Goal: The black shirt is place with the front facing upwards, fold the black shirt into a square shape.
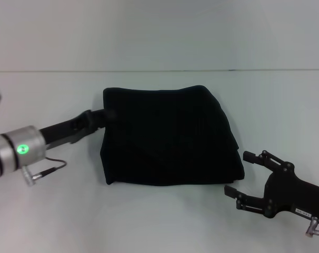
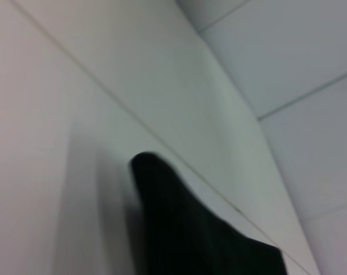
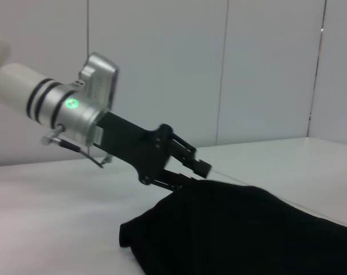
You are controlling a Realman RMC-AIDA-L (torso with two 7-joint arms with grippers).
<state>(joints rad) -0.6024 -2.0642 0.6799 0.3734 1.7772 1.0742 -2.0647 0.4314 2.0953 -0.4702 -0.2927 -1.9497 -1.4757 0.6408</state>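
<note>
The black shirt lies folded into a rough square on the white table. Its lettering and neck label are hidden. My left gripper is at the shirt's upper left edge. In the right wrist view the left gripper has its fingers spread, the upper one above the cloth and the lower one at the cloth's edge. The shirt also shows in the left wrist view. My right gripper is open and empty, just off the shirt's near right corner and not touching it.
The white table runs back to a pale wall. A thin cable hangs from my left wrist over the table, left of the shirt.
</note>
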